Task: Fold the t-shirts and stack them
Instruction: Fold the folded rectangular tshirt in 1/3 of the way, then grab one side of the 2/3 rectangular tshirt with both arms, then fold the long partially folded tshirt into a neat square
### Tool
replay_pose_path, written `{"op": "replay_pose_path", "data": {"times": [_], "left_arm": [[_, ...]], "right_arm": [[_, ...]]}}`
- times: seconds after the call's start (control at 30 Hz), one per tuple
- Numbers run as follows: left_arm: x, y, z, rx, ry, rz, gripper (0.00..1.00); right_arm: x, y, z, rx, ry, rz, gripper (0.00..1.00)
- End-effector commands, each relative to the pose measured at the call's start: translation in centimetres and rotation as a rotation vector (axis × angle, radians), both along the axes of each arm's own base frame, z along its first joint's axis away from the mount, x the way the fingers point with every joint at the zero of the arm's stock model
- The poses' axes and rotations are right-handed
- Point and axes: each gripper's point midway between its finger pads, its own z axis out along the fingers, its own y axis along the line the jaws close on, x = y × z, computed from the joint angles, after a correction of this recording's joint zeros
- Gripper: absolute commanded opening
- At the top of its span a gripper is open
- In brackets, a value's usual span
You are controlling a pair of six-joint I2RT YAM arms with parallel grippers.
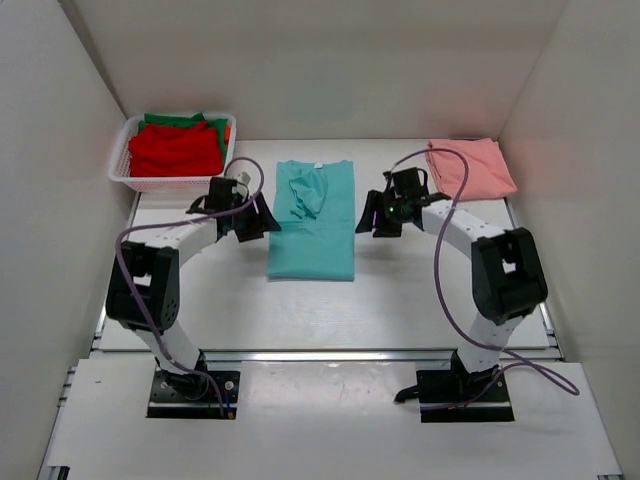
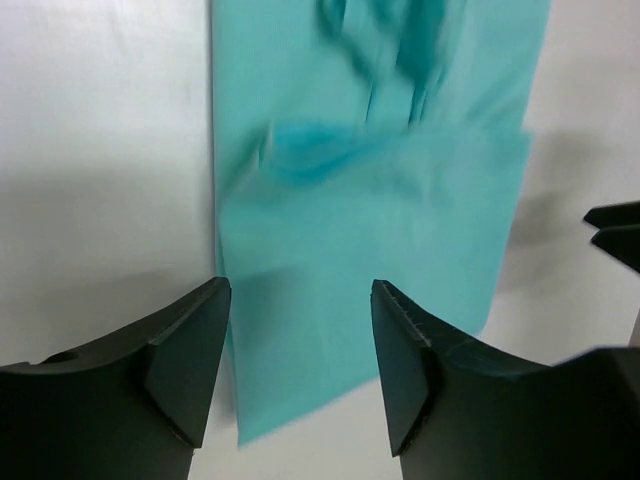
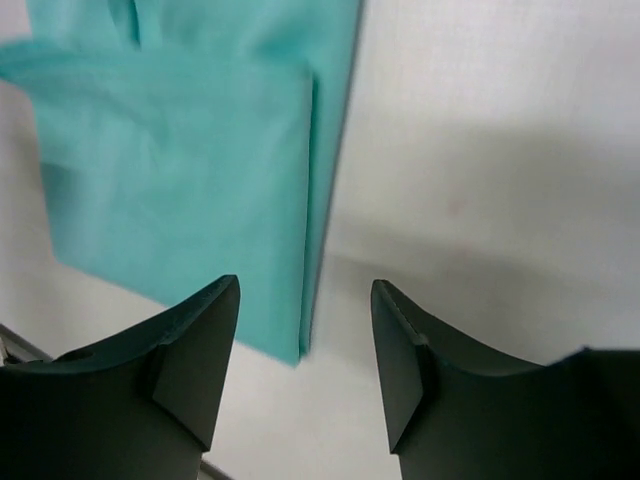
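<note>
Two empty, wide-spread pincers, the left gripper [image 1: 252, 218] and right gripper [image 1: 374, 214], flank the teal t-shirt [image 1: 312, 228] lying flat at centre frame. It looks like light, limp cloth, likely to sag, so pinching its stacked layers at the lower corners seems best.

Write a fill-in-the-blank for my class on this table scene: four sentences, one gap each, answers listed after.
1. The flat shirt between the left gripper and the right gripper is ____ in colour.
2. The top shirt in the basket is ____.
3. The pink shirt lies folded at the table's far ____ corner.
4. The jaws of both grippers are ____.
Missing words: teal, red, right, open.
</note>
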Motion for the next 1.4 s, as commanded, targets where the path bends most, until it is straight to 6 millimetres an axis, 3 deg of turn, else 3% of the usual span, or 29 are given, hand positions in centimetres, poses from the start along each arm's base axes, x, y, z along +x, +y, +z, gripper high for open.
{"op": "replay_pose_path", "data": {"times": [0.0,0.03,0.07,0.1,0.13,0.17,0.23,0.43,0.63,0.67,0.7,0.73,0.77,0.8,0.83,0.9,1.0,1.03,1.07,1.1,1.13,1.2,1.23,1.37], "left_arm": [[-5.2,-0.7,-0.9,0.034,0.012,-0.043,0.72],[-7.3,-0.8,-2.5,0.060,0.049,-0.056,0.72],[-7.6,-0.3,-2.4,0.089,0.031,-0.016,0.73],[-9.1,-0.2,-3.7,0.098,0.054,0.003,0.73],[-10.2,0.9,-4.4,0.124,0.048,0.047,0.73],[-10.1,0.7,-3.5,0.105,-0.001,0.087,0.70],[-10.9,1.1,-3.8,0.087,-0.031,0.155,0.68],[-8.8,0.7,-1.7,0.049,-0.129,0.239,0.68],[-7.6,-1.1,-3.8,0.044,-0.064,0.194,0.63],[-7.4,-1.2,-3.8,0.041,-0.058,0.201,0.62],[-7.9,-1.9,-4.1,0.028,-0.045,0.179,0.54],[-8.1,-2.0,-4.6,0.024,-0.030,0.185,0.36],[-8.5,-2.1,-4.8,0.011,-0.015,0.181,0.27],[-8.4,-2.0,-4.5,0.001,-0.021,0.195,0.14],[-9.5,-2.0,-4.9,0.006,-0.003,0.186,0.01],[-10.8,-1.8,-4.7,0.023,0.004,0.172,0.00],[-15.2,-0.4,-6.0,0.084,0.061,0.145,0.00],[-16.5,-0.4,-5.8,0.076,0.062,0.130,0.00],[-18.3,-0.3,-6.0,0.068,0.069,0.113,0.00],[-20.6,0.2,-7.6,0.088,0.120,0.097,0.00],[-21.0,0.1,-6.8,0.047,0.094,0.107,0.00],[-23.3,0.6,-7.6,0.022,0.106,0.111,0.00],[-23.8,0.5,-6.9,-0.018,0.092,0.120,0.00],[-25.0,0.6,-5.4,-0.125,0.059,0.135,0.00]], "right_arm": [[-3.9,0.2,-0.6,0.003,0.008,-0.067,0.53],[-5.3,0.3,-0.9,0.002,-0.005,-0.083,0.53],[-5.5,0.6,-0.8,0.006,-0.029,-0.121,0.53],[-7.4,0.2,-1.7,0.005,-0.013,-0.137,0.53],[-7.7,1.2,-0.5,0.044,-0.065,-0.155,0.52],[-8.9,1.1,-1.8,0.045,-0.051,-0.184,0.51],[-9.8,1.6,-2.1,0.059,-0.053,-0.203,0.51],[-10.5,3.8,-3.9,0.128,0.014,-0.199,0.52],[-10.2,5.0,-5.8,0.147,0.072,-0.199,0.52],[-10.2,4.7,-6.4,0.135,0.082,-0.202,0.50],[-10.0,4.8,-6.4,0.136,0.080,-0.199,0.32],[-10.0,4.8,-6.6,0.131,0.090,-0.202,0.18],[-10.2,4.8,-6.8,0.133,0.104,-0.202,0.00],[-10.5,4.8,-7.0,0.142,0.130,-0.211,0.00],[-11.0,4.8,-6.9,0.140,0.130,-0.199,0.00],[-11.9,4.3,-6.9,0.117,0.136,-0.205,0.00],[-14.7,4.1,-6.2,0.092,0.115,-0.144,0.00],[-16.6,3.6,-7.2,0.060,0.138,-0.119,0.00],[-17.9,4.0,-7.0,0.058,0.130,-0.091,0.00],[-18.9,3.0,-7.1,0.039,0.123,-0.090,0.00],[-20.2,3.0,-7.4,0.012,0.124,-0.072,0.00],[-22.2,2.9,-6.6,0.024,0.101,-0.046,0.00],[-23.6,2.6,-7.1,0.008,0.119,-0.036,0.00],[-26.3,2.9,-6.1,0.066,0.108,0.006,0.00]]}}
